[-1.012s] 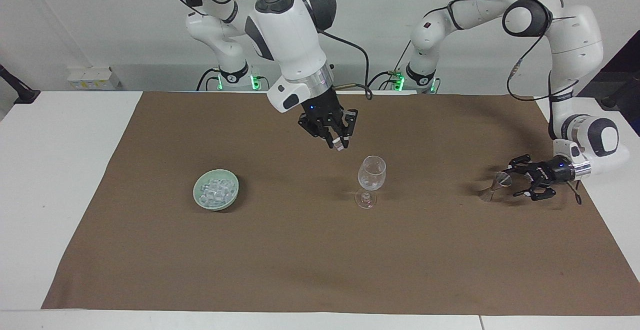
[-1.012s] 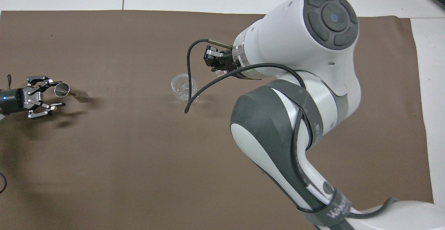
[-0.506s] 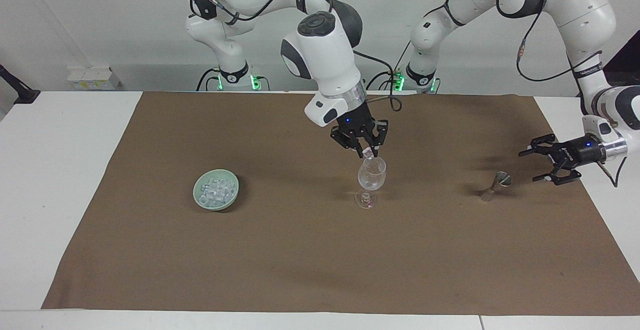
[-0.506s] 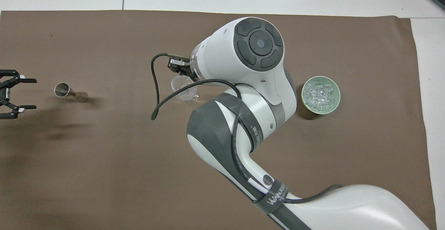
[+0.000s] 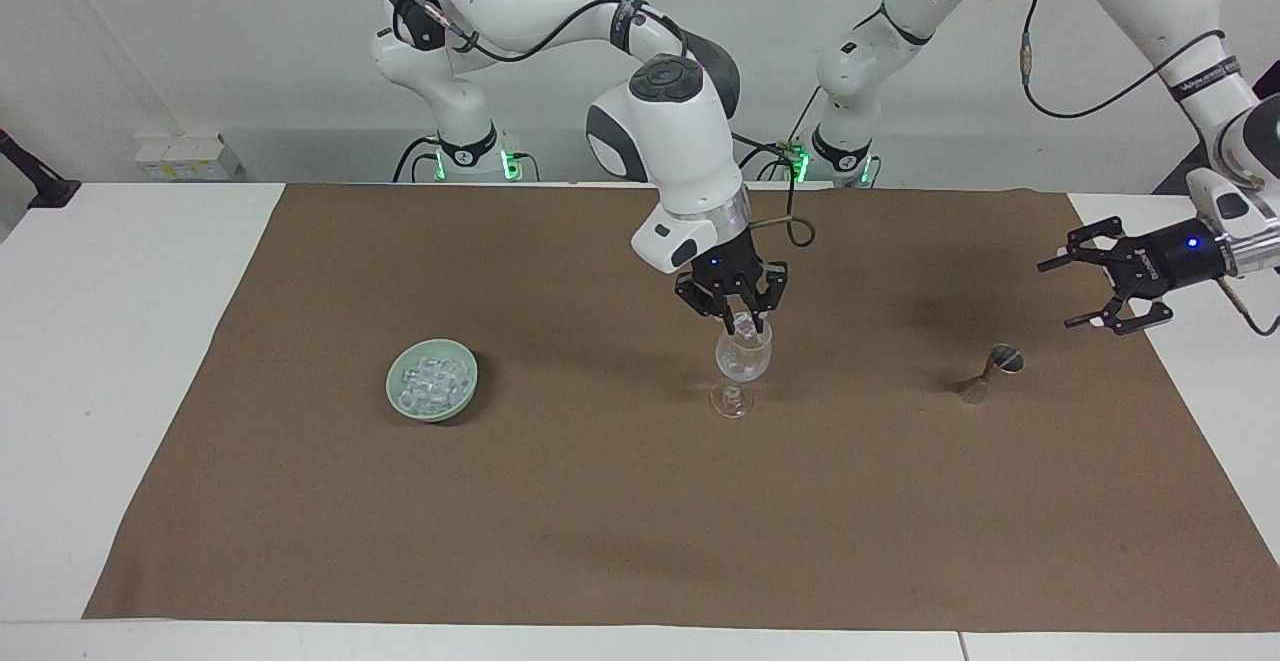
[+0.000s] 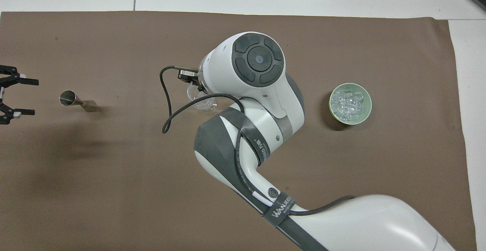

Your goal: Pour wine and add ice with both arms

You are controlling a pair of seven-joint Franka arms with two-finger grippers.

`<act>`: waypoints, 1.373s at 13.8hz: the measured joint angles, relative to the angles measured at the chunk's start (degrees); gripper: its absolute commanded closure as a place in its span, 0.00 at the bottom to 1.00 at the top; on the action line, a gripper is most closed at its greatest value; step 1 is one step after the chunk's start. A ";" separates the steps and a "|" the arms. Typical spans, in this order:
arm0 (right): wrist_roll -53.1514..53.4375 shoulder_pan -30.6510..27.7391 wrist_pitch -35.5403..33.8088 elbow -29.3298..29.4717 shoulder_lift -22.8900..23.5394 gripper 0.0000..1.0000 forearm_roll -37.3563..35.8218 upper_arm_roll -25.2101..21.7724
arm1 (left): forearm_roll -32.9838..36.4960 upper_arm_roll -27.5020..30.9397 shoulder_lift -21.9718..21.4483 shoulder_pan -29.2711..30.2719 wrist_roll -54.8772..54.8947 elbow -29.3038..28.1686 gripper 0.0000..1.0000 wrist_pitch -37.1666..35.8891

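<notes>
The right gripper point(image 5: 744, 325) has come across from the bowl end of the mat and now hangs straight over the mouth of the stemmed glass point(image 5: 743, 359), its fingertips pinched together on a single ice cube point(image 5: 743, 320) that sits just above the rim; a second ago it was short of the glass, at about ten o'clock from it in the facing view. In the overhead view the right arm's big wrist housing covers only a small part of the glass point(image 6: 201, 101). The rest of the ice point(image 5: 432, 383) lies heaped in the pale green bowl point(image 5: 398, 389), at nine o'clock from the glass in the facing view, toward the right arm's end of the table, unchanged. The left gripper point(image 5: 1098, 286) has let go of the metal jigger point(image 5: 990, 371) and drawn back and upward: its fingers stand wide apart and empty, in the air over the mat's edge at the left arm's end. The jigger lies tipped on its side on the brown mat point(image 5: 600, 521), at three o'clock from the glass, where it was before.
</notes>
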 measured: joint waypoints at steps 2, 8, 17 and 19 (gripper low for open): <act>0.00 0.28 0.00 -0.03 0.27 0.81 -0.83 0.01 | 5.30 -0.09 -3.44 -1.29 -7.13 1.86 0.13 0.00; 0.00 0.55 0.00 -0.17 0.55 0.71 -1.31 0.01 | 17.77 -0.46 -11.05 -8.75 -27.63 2.77 0.11 5.35; 0.00 0.66 0.00 -0.17 0.55 0.64 -1.33 0.01 | 28.16 -0.10 -15.06 -14.74 -70.14 1.53 0.04 7.36; 0.01 0.67 0.00 -0.17 0.55 0.59 -1.33 0.01 | 29.10 -0.17 -16.48 -14.80 -78.32 0.86 0.03 5.65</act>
